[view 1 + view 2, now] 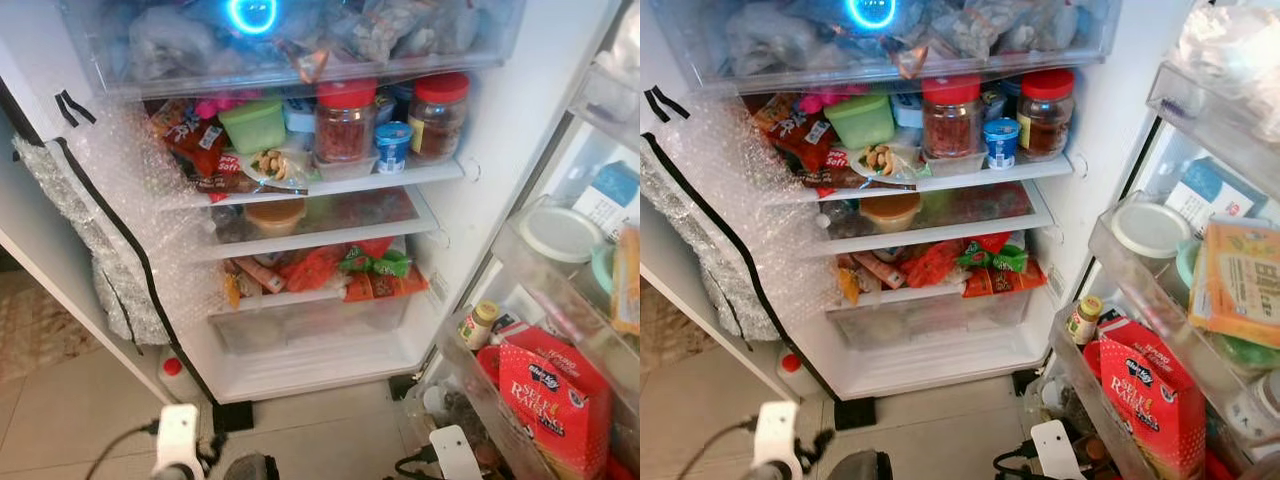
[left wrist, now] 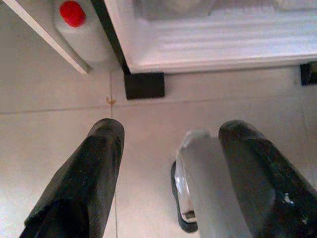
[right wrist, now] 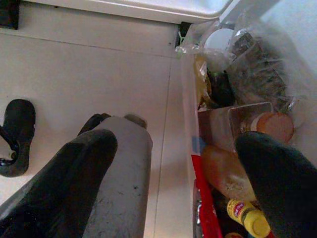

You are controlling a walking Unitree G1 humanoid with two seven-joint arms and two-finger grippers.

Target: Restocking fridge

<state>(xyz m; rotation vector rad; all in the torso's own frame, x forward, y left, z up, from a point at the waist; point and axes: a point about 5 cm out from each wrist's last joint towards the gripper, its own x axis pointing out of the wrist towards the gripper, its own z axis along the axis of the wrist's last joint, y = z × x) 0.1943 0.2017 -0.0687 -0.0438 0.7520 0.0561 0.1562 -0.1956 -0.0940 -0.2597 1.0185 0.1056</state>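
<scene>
The fridge stands open before me, its white inner wall (image 1: 520, 120) bare on the right. Its upper shelf (image 1: 400, 178) holds two red-lidded jars (image 1: 344, 122), a green tub (image 1: 255, 124) and a small blue-lidded cup (image 1: 393, 145). Orange and green packets (image 1: 345, 268) lie on the lower shelf above a clear drawer (image 1: 310, 325). Both arms hang low over the tiled floor. My left gripper (image 2: 171, 131) is open with nothing between its fingers. My right gripper (image 3: 178, 144) is open too, beside the door's bottom bin.
The open door's shelves (image 1: 520, 262) on the right hold a red flour box (image 1: 545, 400), a small yellow-lidded jar (image 1: 478, 325) and a white lid (image 1: 560, 232). Bubble wrap (image 1: 120, 200) hangs at the fridge's left. A white bottle with a red cap (image 2: 74, 20) stands on the floor.
</scene>
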